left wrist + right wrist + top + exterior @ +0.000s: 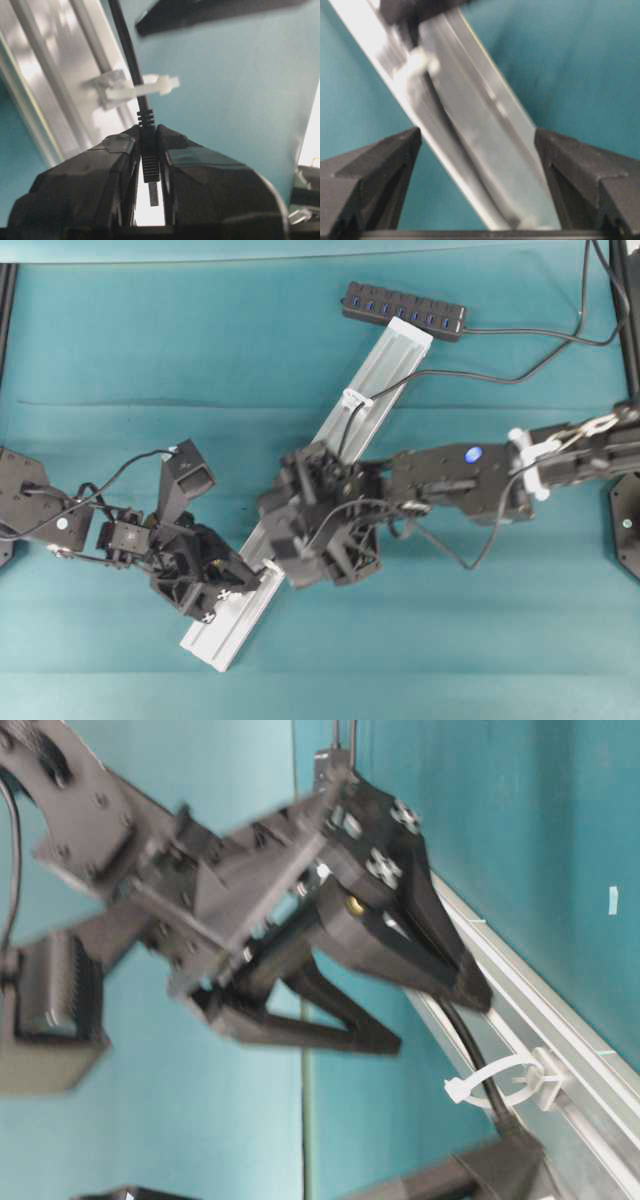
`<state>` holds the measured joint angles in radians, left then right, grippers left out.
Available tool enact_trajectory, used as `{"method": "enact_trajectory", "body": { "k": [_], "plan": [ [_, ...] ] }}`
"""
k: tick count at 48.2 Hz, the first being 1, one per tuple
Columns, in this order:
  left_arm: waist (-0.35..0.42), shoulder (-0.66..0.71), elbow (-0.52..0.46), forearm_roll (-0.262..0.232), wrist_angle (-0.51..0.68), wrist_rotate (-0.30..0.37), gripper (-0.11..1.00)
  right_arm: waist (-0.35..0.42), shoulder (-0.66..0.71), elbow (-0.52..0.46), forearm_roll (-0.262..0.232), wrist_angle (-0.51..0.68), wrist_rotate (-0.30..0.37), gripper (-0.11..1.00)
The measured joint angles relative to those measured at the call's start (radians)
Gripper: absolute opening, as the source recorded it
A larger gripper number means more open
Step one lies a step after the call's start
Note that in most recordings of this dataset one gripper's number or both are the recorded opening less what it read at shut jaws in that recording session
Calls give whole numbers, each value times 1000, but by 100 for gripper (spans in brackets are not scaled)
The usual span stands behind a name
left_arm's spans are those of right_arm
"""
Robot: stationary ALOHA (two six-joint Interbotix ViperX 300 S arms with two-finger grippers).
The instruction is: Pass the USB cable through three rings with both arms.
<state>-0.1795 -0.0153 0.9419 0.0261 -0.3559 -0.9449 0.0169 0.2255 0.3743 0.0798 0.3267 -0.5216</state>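
Overhead: silver rail point(310, 505) lies diagonally on the teal tabletop point(120, 340). Black hub point(404, 310) sits at its far end. USB cable point(480, 375) runs from the hub, loops back and enters the upper ring point(357, 398). Left pincer point(262, 568) meets the rail low down; right pincer point(300, 510) sits over its middle.

Table-level: cable passes through a white ring point(505, 1082) on the rail.

Left wrist: left pincer point(150, 165) pressed together, pinching the cable's plug point(149, 165) just past a ring point(135, 90).

Right wrist: right pincer point(477, 145) spread wide, straddling the blurred rail point(470, 135), holding nothing.
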Motion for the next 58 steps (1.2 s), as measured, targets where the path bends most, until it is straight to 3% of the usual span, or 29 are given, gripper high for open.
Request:
{"method": "enact_trajectory", "body": {
  "k": [21,46,58],
  "plan": [
    [-34,-86,34,0,78,-2,12,-86,-104,49,2,-5,41,93],
    [-34,-310,106,-3,92,3,10,-167,-206,77,2,-167,262,93],
    [-23,-405,117,0,92,17,10,-196,-232,106,2,-178,278,93]
  ]
}}
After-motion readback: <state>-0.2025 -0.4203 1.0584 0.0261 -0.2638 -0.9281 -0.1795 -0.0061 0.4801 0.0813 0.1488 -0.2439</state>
